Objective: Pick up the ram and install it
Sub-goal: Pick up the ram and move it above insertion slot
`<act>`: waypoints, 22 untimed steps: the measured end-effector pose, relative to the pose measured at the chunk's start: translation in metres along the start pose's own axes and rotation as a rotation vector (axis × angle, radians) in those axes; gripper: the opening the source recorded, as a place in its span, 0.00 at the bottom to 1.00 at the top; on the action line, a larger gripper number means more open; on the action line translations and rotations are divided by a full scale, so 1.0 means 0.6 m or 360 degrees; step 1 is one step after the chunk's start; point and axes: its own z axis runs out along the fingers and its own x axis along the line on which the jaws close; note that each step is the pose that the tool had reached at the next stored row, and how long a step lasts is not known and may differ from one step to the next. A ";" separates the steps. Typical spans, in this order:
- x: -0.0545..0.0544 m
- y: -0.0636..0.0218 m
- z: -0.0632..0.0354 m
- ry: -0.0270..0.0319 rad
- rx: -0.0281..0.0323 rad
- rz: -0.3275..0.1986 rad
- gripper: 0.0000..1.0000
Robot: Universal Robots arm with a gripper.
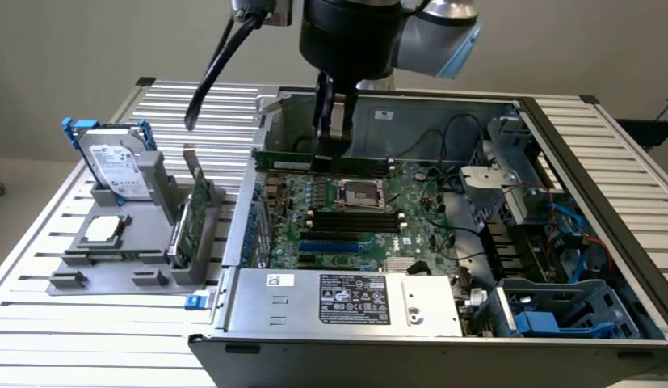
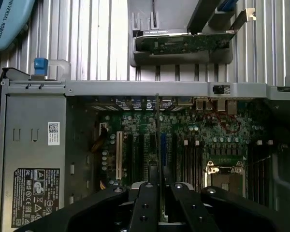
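My arm has a silver-grey joint, a black wrist and a black cable. Its light blue cap reads "UNIVERSAL ROBOTS". The gripper is black with small screws.

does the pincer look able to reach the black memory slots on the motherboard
Likely yes: the open metal case leaves the slots uncovered below the pincer holding the thin green ram stick.

Green ram in black gripper over a green motherboard; at nine o'clock in the exterior view, silver hard drive with blue rails, grey stand, ribbed silver table.
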 end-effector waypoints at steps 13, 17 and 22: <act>-0.037 -0.059 0.016 0.00219 -0.00005 0.0012 0.15; -0.040 -0.077 0.021 0.00207 -0.00004 0.0020 0.15; -0.053 -0.092 0.030 0.00206 -0.00005 0.0022 0.15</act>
